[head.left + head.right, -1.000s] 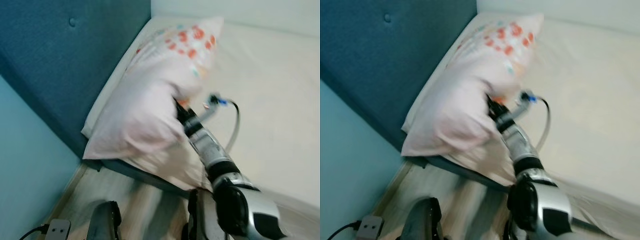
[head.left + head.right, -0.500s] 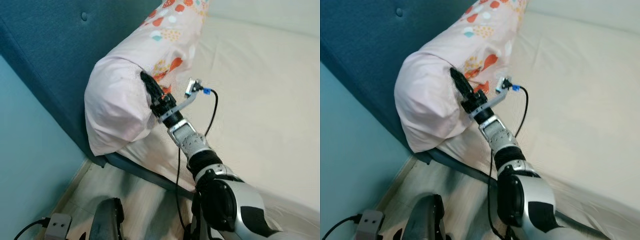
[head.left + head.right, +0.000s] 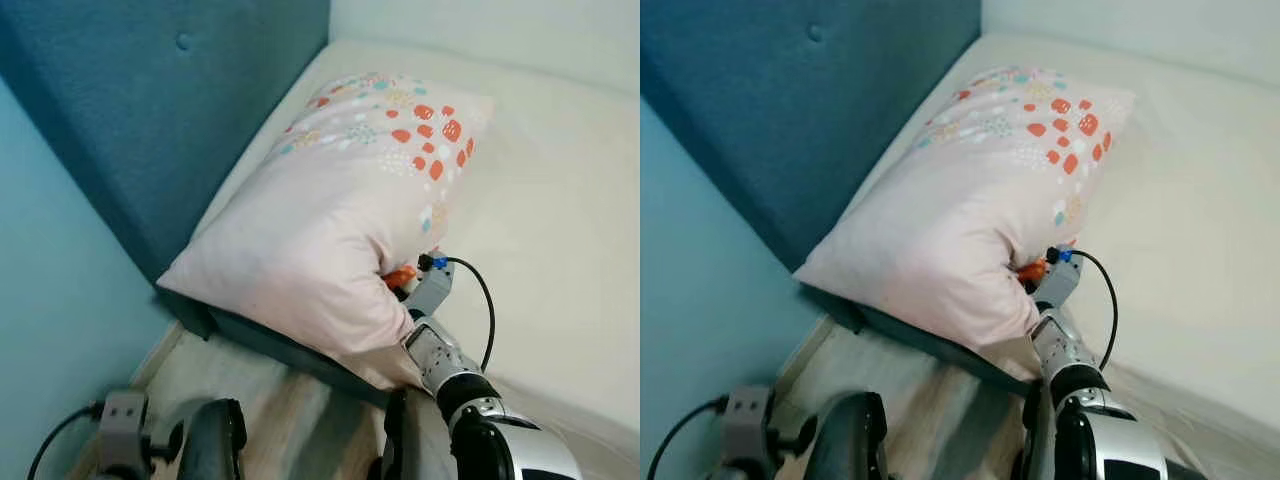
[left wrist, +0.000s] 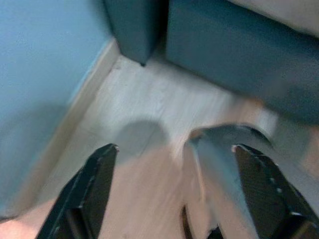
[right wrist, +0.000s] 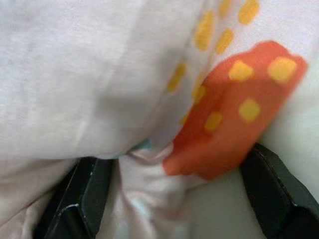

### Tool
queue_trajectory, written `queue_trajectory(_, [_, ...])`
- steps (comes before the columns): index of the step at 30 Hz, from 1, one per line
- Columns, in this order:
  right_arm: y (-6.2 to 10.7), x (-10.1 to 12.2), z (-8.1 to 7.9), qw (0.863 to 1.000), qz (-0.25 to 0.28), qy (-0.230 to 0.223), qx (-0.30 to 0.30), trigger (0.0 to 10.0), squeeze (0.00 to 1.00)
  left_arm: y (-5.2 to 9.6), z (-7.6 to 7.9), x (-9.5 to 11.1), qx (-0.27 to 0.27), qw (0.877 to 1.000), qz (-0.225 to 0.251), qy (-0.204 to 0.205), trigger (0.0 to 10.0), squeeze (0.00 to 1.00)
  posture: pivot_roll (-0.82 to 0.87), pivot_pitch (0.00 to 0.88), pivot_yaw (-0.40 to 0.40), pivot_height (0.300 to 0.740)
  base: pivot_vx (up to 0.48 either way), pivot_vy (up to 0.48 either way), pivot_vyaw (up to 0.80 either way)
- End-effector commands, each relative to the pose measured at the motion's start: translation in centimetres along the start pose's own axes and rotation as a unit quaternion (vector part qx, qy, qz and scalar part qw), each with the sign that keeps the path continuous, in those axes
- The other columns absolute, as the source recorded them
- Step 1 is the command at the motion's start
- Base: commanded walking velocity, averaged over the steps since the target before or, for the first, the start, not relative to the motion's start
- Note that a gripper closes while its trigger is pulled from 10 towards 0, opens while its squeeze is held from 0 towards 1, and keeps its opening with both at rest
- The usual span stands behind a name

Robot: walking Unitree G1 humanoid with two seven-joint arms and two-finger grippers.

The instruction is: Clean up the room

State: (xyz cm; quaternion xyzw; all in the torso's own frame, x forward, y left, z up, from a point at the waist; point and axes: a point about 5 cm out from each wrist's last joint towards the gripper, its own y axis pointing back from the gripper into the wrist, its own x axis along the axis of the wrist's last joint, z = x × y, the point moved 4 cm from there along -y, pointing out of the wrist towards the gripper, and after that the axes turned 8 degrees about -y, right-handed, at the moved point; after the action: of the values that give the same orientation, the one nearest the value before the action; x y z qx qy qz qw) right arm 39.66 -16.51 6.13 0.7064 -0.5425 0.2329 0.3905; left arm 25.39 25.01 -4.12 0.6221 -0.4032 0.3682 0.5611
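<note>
The bed (image 3: 560, 200) has a cream sheet over a dark teal base, with a teal padded headboard (image 3: 190, 110) along its left side. A pale pink pillow (image 3: 340, 210) with orange and teal spots lies flat on the sheet beside the headboard, its near corner overhanging the bed's edge above the light wooden floor (image 3: 290, 420).

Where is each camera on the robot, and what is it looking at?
Left eye and right eye views: on the head, looking down at the pillow on the bed, with the right arm below.
Left wrist view: looks along the left gripper at the wooden floor.
Right wrist view: looks along the right gripper into pillow fabric.
The eye views and the right wrist view share the pillow.
</note>
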Motion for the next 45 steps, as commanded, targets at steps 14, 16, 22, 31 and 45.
queue_trajectory(14, [7.2, 5.2, 15.0, 0.931, 0.089, 0.058, -0.348, 10.0, 0.0, -2.2, 0.0, 13.7, -0.133, 0.92, 0.237, 0.283, 10.0, 0.0, 0.14, 0.207, -0.024, 0.535, 0.0, 0.0, 0.0])
queue_trajectory(16, [7.9, 6.4, 15.6, 0.924, 0.117, 0.057, -0.361, 10.0, 0.0, -1.7, 0.4, 17.7, -0.183, 0.893, 0.29, 0.292, 10.0, 0.0, 0.13, 0.209, -0.024, 0.535, 0.0, 0.0, 0.0])
queue_trajectory(22, [7.4, 7.5, 14.0, 0.932, 0.147, 0.037, -0.328, 10.0, 0.0, -1.9, 3.3, 24.8, -0.233, 0.877, 0.356, 0.224, 10.0, 0.0, 0.11, 0.228, -0.016, 0.535, 0.0, 0.0, 0.0])
queue_trajectory(31, [5.4, 5.0, 9.6, 0.959, 0.13, 0.023, -0.251, 10.0, 0.0, -4.3, 12.3, 24.2, -0.335, 0.905, 0.259, 0.046, 10.0, 0.0, 0.09, 0.255, -0.006, 0.535, 0.0, 0.0, 0.0])
queue_trajectory(45, [6.1, 4.5, 8.2, 0.964, 0.13, 0.027, -0.232, 10.0, 0.0, -7.3, 13.5, 20.3, -0.206, 0.965, 0.16, 0.006, 10.0, 0.0, 0.05, 0.298, 0.009, 0.535, 0.0, 0.0, 0.0])
